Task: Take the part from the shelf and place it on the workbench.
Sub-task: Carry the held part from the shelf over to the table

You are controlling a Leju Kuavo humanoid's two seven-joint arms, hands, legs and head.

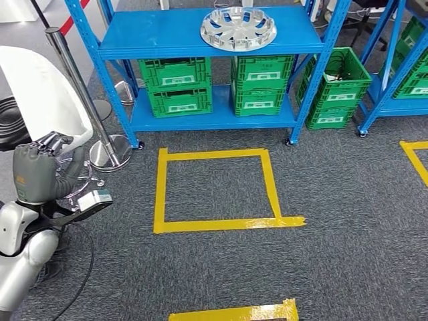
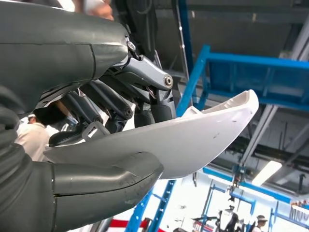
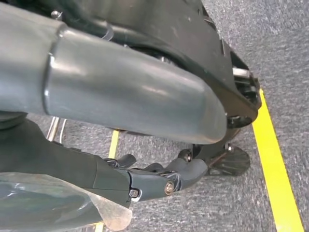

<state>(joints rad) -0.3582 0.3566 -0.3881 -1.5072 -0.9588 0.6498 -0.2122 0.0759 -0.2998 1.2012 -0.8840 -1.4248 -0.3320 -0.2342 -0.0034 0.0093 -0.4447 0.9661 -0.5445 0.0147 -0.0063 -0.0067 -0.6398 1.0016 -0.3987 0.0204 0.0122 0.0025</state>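
white part [image 2: 204, 140] gripped by left robot hand [image 1: 37, 170]

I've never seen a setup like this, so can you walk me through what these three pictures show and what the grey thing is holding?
This is a two-legged humanoid robot with silver arms and many-fingered hands. The wide picture is from its head, looking down at grey carpet with a yellow tape square and a blue shelf. On the shelf's top lies a silver wheel cover; green crates sit below. The other two pictures come from cameras at each wrist. The left hand grips a curved white part between thumb and fingers. The right hand hangs over the floor, fingers curled in, holding nothing.
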